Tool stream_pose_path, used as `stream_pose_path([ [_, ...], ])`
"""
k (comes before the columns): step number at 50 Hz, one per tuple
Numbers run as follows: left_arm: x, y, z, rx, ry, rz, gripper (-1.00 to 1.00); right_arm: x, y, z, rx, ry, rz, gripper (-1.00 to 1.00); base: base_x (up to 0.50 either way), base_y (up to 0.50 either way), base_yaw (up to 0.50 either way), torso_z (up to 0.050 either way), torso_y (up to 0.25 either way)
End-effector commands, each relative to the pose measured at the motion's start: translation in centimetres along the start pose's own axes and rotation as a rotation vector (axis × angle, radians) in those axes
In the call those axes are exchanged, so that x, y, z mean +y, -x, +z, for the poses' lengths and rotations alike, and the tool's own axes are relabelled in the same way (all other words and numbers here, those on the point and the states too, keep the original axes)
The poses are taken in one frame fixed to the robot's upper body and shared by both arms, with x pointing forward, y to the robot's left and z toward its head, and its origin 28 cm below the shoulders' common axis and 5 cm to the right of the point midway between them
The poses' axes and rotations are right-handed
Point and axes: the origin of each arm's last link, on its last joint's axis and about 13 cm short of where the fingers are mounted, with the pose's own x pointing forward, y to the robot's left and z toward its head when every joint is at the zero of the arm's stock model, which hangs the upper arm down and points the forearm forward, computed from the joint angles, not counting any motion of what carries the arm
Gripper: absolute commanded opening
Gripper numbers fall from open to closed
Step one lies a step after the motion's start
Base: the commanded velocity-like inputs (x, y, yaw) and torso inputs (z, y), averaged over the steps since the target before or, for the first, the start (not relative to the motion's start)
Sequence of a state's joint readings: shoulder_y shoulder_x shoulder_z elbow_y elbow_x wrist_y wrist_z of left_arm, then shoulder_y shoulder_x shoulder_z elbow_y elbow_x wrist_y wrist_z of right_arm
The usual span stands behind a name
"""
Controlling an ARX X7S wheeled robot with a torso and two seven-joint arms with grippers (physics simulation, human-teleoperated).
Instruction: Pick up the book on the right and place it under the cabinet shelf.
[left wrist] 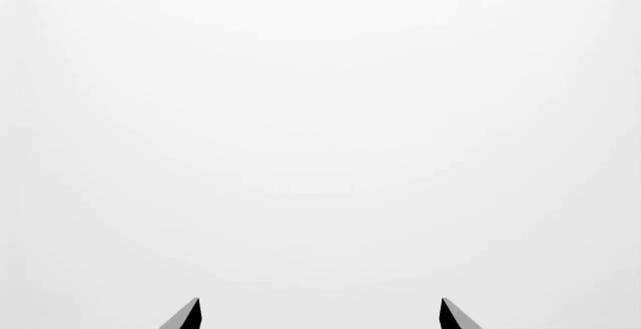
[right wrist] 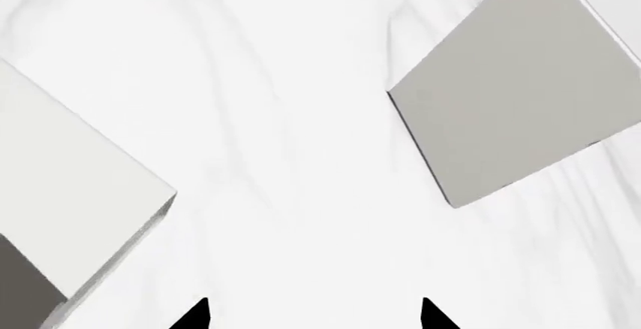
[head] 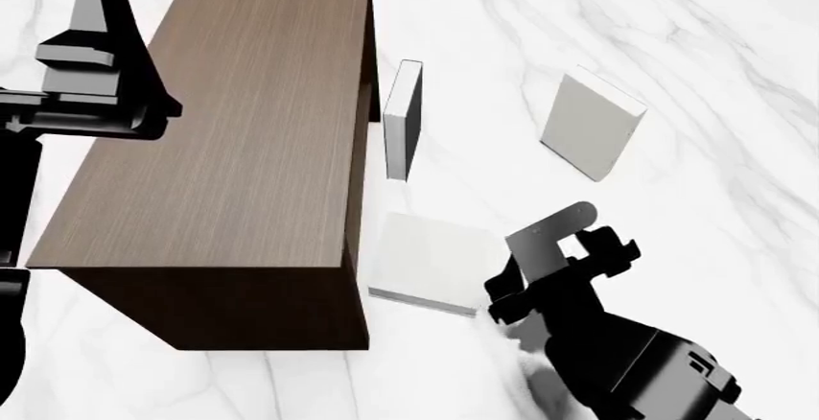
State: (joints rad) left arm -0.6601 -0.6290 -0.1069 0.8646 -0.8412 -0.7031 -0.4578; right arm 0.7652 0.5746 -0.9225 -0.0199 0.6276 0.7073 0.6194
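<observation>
The book on the right point(head: 589, 125), plain pale grey-white, lies apart on the white marble, to the right of the cabinet. It shows in the right wrist view point(right wrist: 521, 89) as a grey rectangle ahead of the jaws. The big dark brown cabinet shelf point(head: 230, 132) stands at the left. My right gripper point(head: 576, 240) is open and empty over bare marble between the right book and a nearer pale book; its tips point(right wrist: 314, 318) stand apart. My left gripper point(head: 103, 8) is raised beside the cabinet's left side, open and empty point(left wrist: 320, 315), facing only blank white.
A near-identical pale book point(head: 429, 265) lies flat against the cabinet's right front corner, also in the right wrist view point(right wrist: 70, 186). A slim book with a dark grey face point(head: 403, 118) stands on edge beside the cabinet's right side. White marble surface point(head: 716, 75) lies all around.
</observation>
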Motion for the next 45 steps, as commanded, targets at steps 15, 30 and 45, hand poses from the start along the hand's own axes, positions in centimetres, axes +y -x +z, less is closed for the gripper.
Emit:
stream_pose_path([
  [15,0.2,0.1,0.3,0.003,0.000,-0.006,1.00,0.0,-1.0,-1.8,0.112,0.111,0.025,1.00,0.00,0.00,0.00,0.000,-0.001],
  [30,0.7,0.3,0.6,-0.004,0.001,0.000,1.00,0.7,-1.6,-1.1,0.111,0.158,0.078,1.00,0.00,0.00,0.00,-0.002,-0.006],
  [45,0.9,0.4,0.6,-0.005,-0.001,0.008,1.00,1.3,-2.2,-0.3,0.082,0.167,0.106,1.00,0.00,0.00,0.00,-0.002,-0.006],
])
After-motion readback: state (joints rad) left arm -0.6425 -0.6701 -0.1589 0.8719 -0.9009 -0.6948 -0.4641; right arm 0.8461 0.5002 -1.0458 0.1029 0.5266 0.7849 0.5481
